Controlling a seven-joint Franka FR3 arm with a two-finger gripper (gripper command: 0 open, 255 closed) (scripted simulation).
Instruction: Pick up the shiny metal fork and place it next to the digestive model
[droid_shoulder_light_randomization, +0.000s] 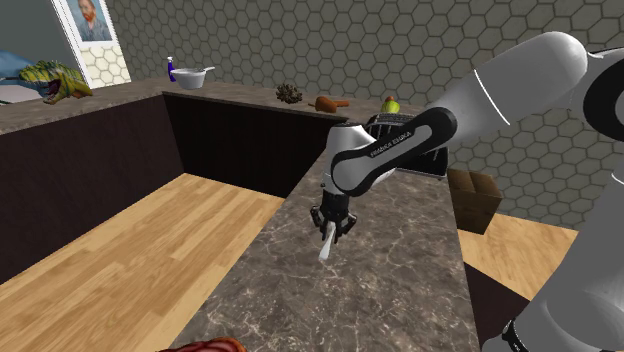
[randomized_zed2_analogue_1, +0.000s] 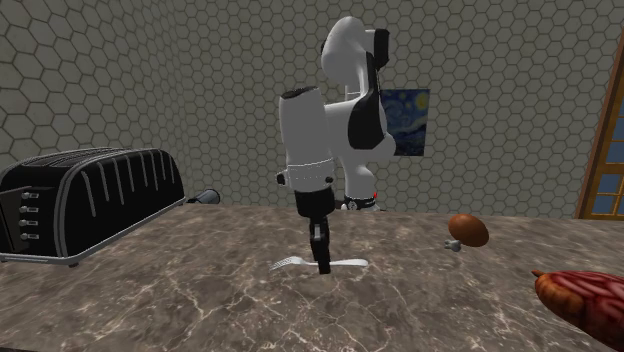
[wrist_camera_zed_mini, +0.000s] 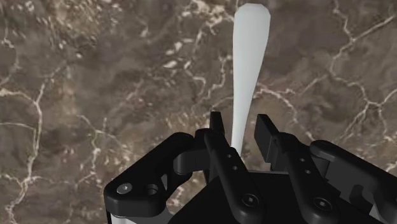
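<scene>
I am straddling the pale slim fork (wrist_camera_zed_mini: 249, 38), lying flat on the brown marbled table (wrist_camera_zed_mini: 95, 95), with the black gripper (wrist_camera_zed_mini: 240, 121) narrowly parted to clasp its handle, the reddish digestive model (randomized_zed2_analogue_1: 585, 300) sitting at the fork's four o'clock in the second exterior view.

This looks like a home kitchen: a long brown marble-patterned counter (droid_shoulder_light_randomization: 400, 290) wraps around a pale wooden plank floor (droid_shoulder_light_randomization: 130, 250). A black slotted toaster (randomized_zed2_analogue_1: 90, 200) stands on it. Grey hexagon tiles (randomized_zed2_analogue_1: 150, 80) cover the walls, where a blue starry-night painting (randomized_zed2_analogue_1: 412, 122) hangs.
</scene>
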